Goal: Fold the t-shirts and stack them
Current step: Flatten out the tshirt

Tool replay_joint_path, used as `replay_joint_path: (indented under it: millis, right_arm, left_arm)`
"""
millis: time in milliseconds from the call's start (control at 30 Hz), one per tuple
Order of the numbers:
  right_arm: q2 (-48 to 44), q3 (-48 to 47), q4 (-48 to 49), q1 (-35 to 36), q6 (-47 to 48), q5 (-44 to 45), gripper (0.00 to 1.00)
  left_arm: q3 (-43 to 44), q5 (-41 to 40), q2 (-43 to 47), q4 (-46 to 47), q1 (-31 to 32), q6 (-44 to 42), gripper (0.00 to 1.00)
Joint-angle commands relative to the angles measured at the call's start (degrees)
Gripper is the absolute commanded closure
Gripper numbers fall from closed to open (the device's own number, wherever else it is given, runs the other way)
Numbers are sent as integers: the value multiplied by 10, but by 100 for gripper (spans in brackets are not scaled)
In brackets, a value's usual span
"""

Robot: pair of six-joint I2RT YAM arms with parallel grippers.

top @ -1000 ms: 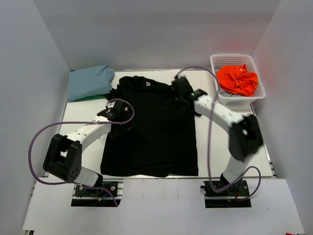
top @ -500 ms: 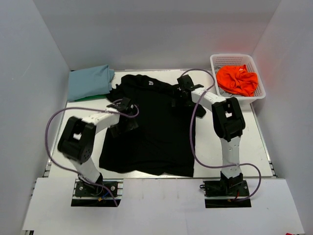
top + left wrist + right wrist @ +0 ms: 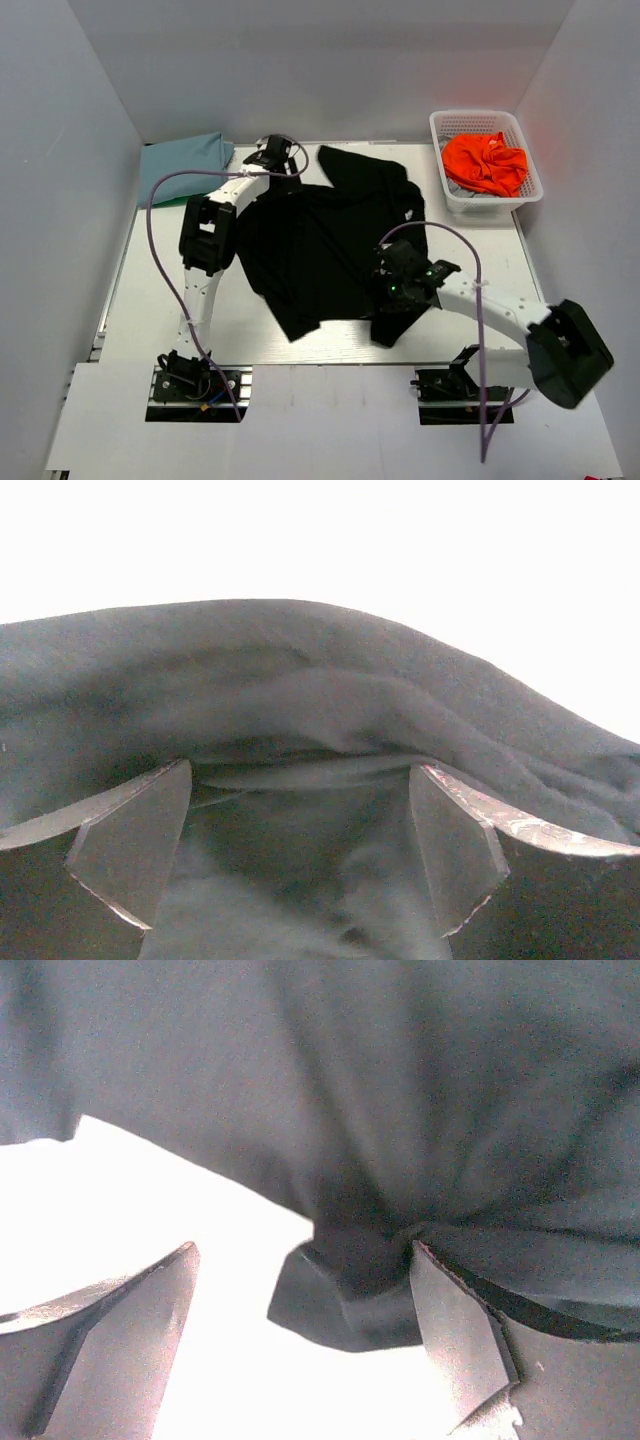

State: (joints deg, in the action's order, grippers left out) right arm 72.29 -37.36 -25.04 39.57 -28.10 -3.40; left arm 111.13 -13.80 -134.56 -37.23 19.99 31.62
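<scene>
The black t-shirt (image 3: 320, 240) lies rumpled and skewed across the middle of the table. My left gripper (image 3: 272, 155) is at its far left edge, jaws open; in the left wrist view my left gripper (image 3: 295, 855) has black cloth (image 3: 300, 700) under and between its fingers (image 3: 130, 850). My right gripper (image 3: 392, 285) hovers over the shirt's near right part, open; in the right wrist view my right gripper (image 3: 290, 1345) has a folded corner of cloth (image 3: 345, 1300) lying beside its right finger (image 3: 460, 1340). A light blue t-shirt (image 3: 180, 165) lies folded at the back left. An orange t-shirt (image 3: 485, 162) sits in the basket.
The white mesh basket (image 3: 470, 122) stands at the back right, beside the right wall. White walls close in the table on three sides. Both arms' purple cables (image 3: 160, 230) loop above the table. Bare table (image 3: 160, 290) shows to the left of the black shirt.
The black shirt, flat a second ago, is now bunched and turned. My left arm has swung to the far edge, and my right arm has come back to the near right.
</scene>
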Motion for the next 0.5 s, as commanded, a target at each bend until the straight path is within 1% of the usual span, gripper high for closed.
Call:
replay_joint_path:
  millis: [0, 33, 67, 100, 167, 200, 233, 267, 300, 333, 367, 400, 433, 467]
  right_arm:
    - [-51, -3, -1, 38, -3, -77, 10]
    - [-61, -12, 5, 38, 23, -71, 10]
    - [-65, -25, 12, 35, 30, -50, 10]
    - [-64, -47, 7, 35, 35, -2, 10]
    - [-54, -76, 2, 34, 45, 50, 10]
    - [-50, -92, -4, 33, 43, 130, 10]
    - [-48, -97, -3, 31, 27, 159, 10]
    - [-41, -99, -4, 31, 13, 205, 10]
    - [-34, -104, -4, 24, -7, 254, 10]
    - [-29, -106, -5, 22, -22, 272, 10]
    - [-13, -111, -6, 18, -43, 288, 10]
    - [4, -121, -18, 10, -49, 285, 10]
    - [14, -127, -23, 6, -52, 259, 10]
    - [31, -139, -23, 2, -55, 249, 10]
  left_arm:
    - [53, 124, -19, 82, 10, -114, 0]
    - [78, 147, -19, 88, 10, -129, 0]
    - [87, 157, -12, 88, 10, -129, 0]
    - [88, 165, 9, 88, 10, -139, 0]
    - [68, 160, 46, 88, 10, -146, 0]
    - [31, 155, 69, 88, 10, -152, 0]
    - [5, 149, 123, 88, 15, -152, 0]
    - [-26, 149, 154, 88, 15, -147, 0]
    - [-105, 156, 188, 88, 15, -147, 0]
    - [-149, 156, 223, 99, 15, -137, 0]
    - [-193, 156, 297, 104, 22, -118, 0]
    - [-278, 156, 336, 104, 22, -101, 0]
    - [-322, 162, 375, 109, 22, -85, 0]
    - [-366, 162, 413, 110, 22, -50, 0]
